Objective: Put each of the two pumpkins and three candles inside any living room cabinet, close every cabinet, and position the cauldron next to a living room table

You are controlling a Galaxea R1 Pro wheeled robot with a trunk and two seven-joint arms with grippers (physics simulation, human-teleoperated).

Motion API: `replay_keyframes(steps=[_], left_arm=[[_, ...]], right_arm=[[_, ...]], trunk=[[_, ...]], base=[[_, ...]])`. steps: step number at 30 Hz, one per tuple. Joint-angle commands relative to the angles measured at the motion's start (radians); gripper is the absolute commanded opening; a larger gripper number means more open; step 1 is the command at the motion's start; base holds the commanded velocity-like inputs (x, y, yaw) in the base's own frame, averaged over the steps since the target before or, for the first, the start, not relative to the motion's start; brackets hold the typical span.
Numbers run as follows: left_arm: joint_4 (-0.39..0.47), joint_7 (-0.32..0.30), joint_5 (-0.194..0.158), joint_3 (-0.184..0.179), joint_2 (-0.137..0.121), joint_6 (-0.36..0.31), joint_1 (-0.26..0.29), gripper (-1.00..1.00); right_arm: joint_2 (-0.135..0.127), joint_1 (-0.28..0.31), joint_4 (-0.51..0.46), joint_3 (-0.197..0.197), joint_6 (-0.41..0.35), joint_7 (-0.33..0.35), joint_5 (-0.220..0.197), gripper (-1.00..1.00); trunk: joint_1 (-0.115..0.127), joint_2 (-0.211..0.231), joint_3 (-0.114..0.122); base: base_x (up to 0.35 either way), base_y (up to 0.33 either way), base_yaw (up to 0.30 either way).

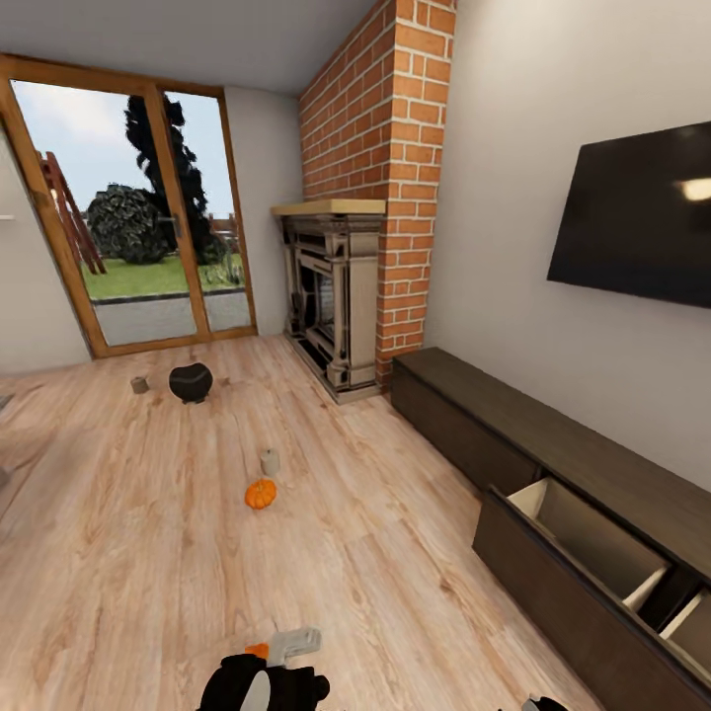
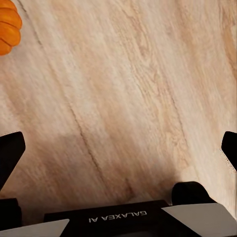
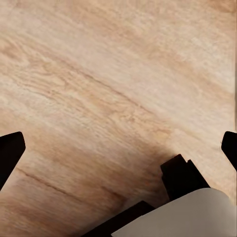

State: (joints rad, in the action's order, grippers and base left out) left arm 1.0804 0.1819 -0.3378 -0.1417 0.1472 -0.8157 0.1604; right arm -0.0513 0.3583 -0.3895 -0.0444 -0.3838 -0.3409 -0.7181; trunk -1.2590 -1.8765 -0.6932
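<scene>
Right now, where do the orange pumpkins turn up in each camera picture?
Head view: one pumpkin on the plank floor left of centre, near a candle; an orange sliver at the bottom edge.
Left wrist view: a pumpkin at the corner, probably that sliver.
Right wrist view: plank floor ahead of the right hand.
Shared landmark: that plank floor.

Floor [image 1: 148, 553]: light wood planks, pale tan, darker streaked grain. Pumpkin [image 1: 261, 494]: bright orange, ribbed; second pumpkin [image 2: 9, 25] same orange. Candle [image 1: 270, 461]: beige-grey; another candle [image 1: 139, 384] same tone. Cauldron [image 1: 191, 382]: glossy black. Cabinet [image 1: 553, 464]: dark brown wood; open drawer [image 1: 592, 538] inside pale beige. Fireplace chimney [image 1: 380, 118]: red-orange brick, pale mortar. TV screen [image 1: 637, 212]: black. Door frame [image 1: 158, 197]: warm brown wood. Left claw [image 2: 118, 150] and right claw [image 3: 118, 150]: fingers black.
</scene>
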Motion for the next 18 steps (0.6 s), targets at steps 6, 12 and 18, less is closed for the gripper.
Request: replay_keyframes(steps=[6, 12, 18], left_arm=[[0.001, 0.01, -0.011, -0.001, 0.0, -0.003, 0.001, 1.0], [0.001, 0.01, -0.011, -0.001, 0.0, -0.002, 0.001, 1.0], [0.001, 0.01, -0.01, -0.001, 0.0, -0.002, 0.001, 1.0]], right_arm=[[-0.001, 0.0, -0.002, -0.005, -0.004, -0.007, -0.007, 1.0], [-0.001, -0.001, -0.003, -0.005, -0.004, -0.007, -0.007, 1.0], [-0.001, 0.0, -0.002, -0.005, -0.004, -0.007, -0.007, 1.0]], trunk=[[0.0, -0.001, -0.005], [0.0, -0.001, -0.009], [0.0, -0.001, -0.013]], base=[[0.0, -0.286, 0.271], [0.0, -0.129, 0.271], [0.0, -0.008, 0.271]])
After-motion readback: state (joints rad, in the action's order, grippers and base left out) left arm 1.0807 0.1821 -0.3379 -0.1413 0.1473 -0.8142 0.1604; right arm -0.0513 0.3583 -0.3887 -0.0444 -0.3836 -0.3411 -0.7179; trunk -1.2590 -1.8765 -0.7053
